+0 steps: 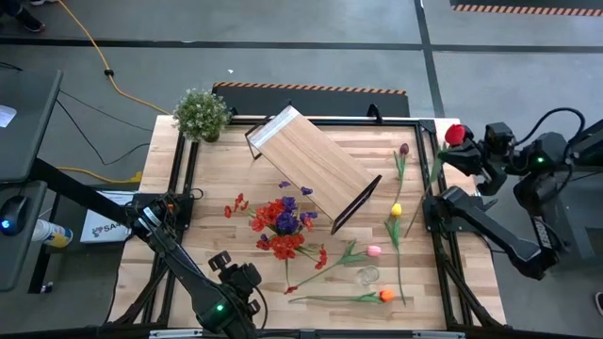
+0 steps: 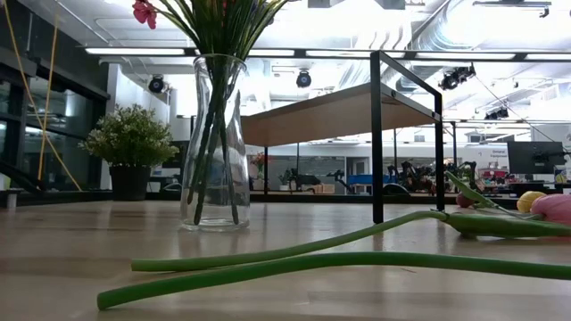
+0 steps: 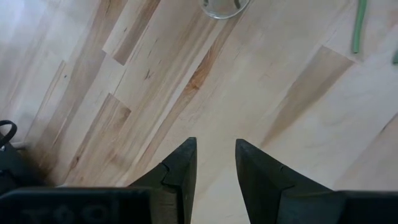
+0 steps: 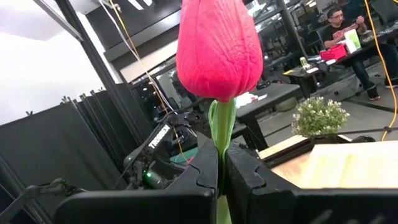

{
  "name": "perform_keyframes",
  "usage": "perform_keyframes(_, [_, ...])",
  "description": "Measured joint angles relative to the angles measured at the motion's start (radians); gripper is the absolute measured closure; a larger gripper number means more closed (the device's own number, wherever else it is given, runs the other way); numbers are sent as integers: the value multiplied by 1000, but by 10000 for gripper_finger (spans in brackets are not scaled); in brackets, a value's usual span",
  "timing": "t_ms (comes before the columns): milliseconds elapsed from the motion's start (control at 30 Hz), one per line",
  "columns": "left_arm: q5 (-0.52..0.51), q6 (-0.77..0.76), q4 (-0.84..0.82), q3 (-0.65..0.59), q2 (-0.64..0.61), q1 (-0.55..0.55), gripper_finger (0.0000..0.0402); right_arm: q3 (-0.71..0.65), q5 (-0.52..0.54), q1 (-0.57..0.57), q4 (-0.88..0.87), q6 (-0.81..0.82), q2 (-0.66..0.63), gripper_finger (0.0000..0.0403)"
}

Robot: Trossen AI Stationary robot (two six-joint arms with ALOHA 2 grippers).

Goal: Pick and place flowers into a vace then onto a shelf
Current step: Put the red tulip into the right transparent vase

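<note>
The right hand (image 4: 221, 171) hangs off the tabletop's (image 1: 226, 273) edge at about 2 o'clock, clamped tight on the green stem of a red tulip (image 4: 217, 50) whose bloom stands up above the fingers. The left hand (image 3: 216, 163) hovers low over bare wood at 7 o'clock, slightly parted and holding nothing. The glass vase (image 1: 281, 226) of red and purple flowers stands mid-table, the shelf (image 1: 311, 165) angled at 12 o'clock, loose tulips (image 1: 396, 209) lying at 4 o'clock.

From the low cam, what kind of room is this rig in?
Likely an open lab or workshop: exposed ceiling ducts, concrete floor with a loose yellow cable, and workbenches beyond the table.
</note>
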Motion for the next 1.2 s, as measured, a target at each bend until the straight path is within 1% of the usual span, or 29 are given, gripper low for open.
perform_keyframes(267, [0,0,17,0,0,0,257,0,27,0,-5,22,-57,401])
perform_keyframes(500, [0,0,17,0,0,0,257,0,42,-1,-3,73,-100,401])
perform_keyframes(700, [0,0,18,0,0,0,257,0,50,-1,-3,98,-118,401])
perform_keyframes(900, [0,0,18,0,0,0,257,0,67,-1,-4,53,-85,401])
perform_keyframes(1200, [0,0,19,0,0,0,257,0,38,-1,-4,-40,29,401])
